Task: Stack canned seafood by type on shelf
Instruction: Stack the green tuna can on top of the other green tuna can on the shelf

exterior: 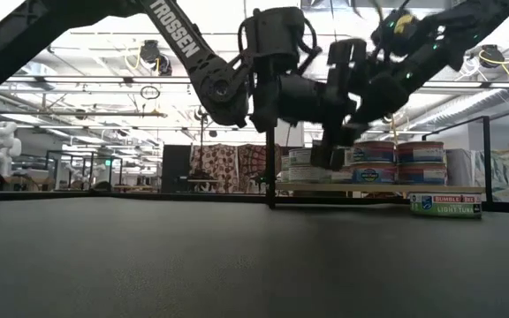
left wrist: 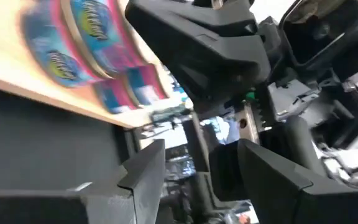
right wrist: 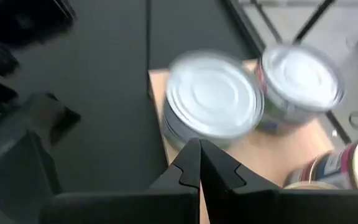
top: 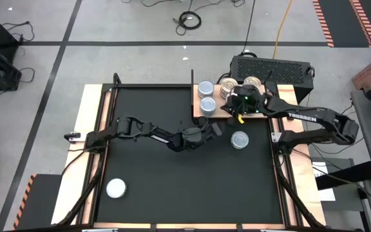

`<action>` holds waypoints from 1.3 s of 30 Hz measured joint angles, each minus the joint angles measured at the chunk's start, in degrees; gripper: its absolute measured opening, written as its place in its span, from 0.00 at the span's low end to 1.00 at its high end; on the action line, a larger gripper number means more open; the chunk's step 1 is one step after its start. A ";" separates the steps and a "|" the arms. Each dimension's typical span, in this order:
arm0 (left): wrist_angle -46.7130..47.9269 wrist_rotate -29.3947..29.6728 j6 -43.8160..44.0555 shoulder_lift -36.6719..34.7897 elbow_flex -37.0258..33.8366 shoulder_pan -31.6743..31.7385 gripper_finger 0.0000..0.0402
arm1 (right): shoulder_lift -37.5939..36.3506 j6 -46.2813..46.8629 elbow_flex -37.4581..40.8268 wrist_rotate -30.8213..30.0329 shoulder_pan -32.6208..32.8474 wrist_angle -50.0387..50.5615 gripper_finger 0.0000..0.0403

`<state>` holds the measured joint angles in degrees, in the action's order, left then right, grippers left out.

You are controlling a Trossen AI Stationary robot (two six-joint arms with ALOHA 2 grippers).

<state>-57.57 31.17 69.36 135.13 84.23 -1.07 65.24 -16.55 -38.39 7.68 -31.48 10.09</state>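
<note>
Two arms I see at the shelf (top: 214, 109) | left gripper (top: 212, 127) jaws apart, empty | right gripper (right wrist: 199, 163) jaws together over stacked tins (top: 206, 96) | two tins (top: 239, 139) on mat (top: 153, 161)

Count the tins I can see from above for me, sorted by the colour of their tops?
Round flat metal tins with silvery or white tops: 4
Round flat metal tins with cream-gold tops: 2
Total: 6 tops in sight; any tins stacked underneath are not counted.
</note>
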 joint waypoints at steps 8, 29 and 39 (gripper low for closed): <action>-9.68 -11.85 -20.25 -0.93 -0.14 -2.25 0.50 | -9.78 4.83 0.00 0.25 3.90 4.83 0.00; 95.93 -0.46 -38.27 -39.85 -0.26 -19.56 0.43 | -17.74 28.14 0.04 -1.96 31.19 23.37 0.00; 131.91 -21.19 -15.65 -39.55 -0.37 -24.14 0.43 | -9.09 34.97 0.04 -10.58 44.28 14.92 0.00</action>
<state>74.33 9.98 53.71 95.58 83.86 -25.22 56.15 18.42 -38.35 -2.90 12.80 25.00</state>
